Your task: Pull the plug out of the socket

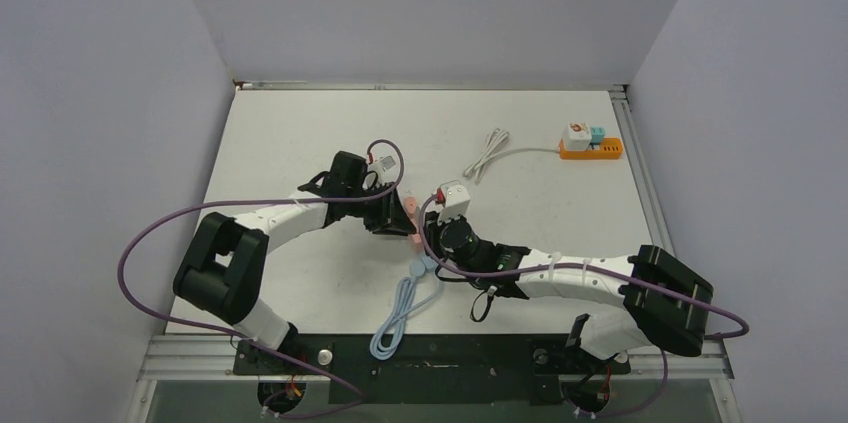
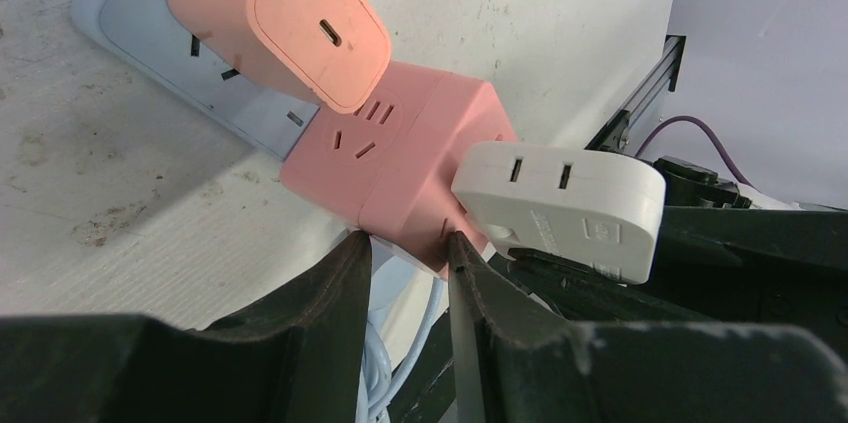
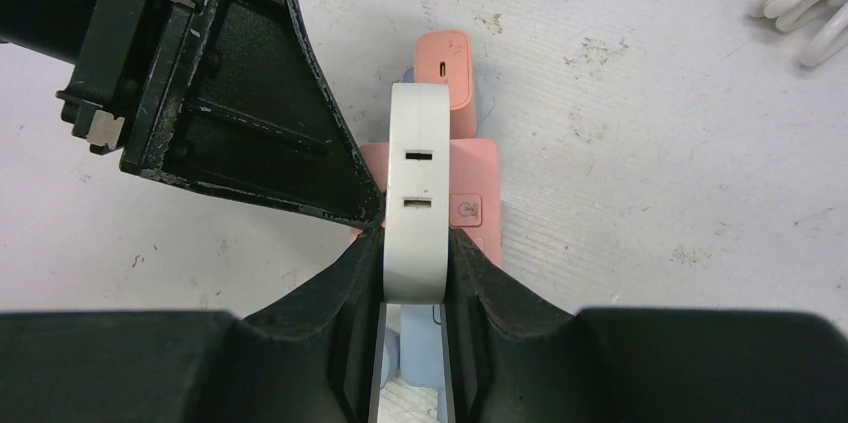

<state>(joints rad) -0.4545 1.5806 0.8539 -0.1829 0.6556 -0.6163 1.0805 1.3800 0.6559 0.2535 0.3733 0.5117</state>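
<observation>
The right fingers [image 3: 480, 293] pinch the white plug [image 3: 417, 193] (two slots facing the camera) seated against the pink socket [image 3: 480, 168].

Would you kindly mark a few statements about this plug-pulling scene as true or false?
1. The right gripper is shut on the white plug. True.
2. The left gripper hangs open, apart from the pink socket cube. False: its fingers clamp the cube.
3. An orange power strip lies at the far right of the table. True.
4. The light blue cable lies beside the orange strip. False: it lies at the near edge, by the cube.
</observation>
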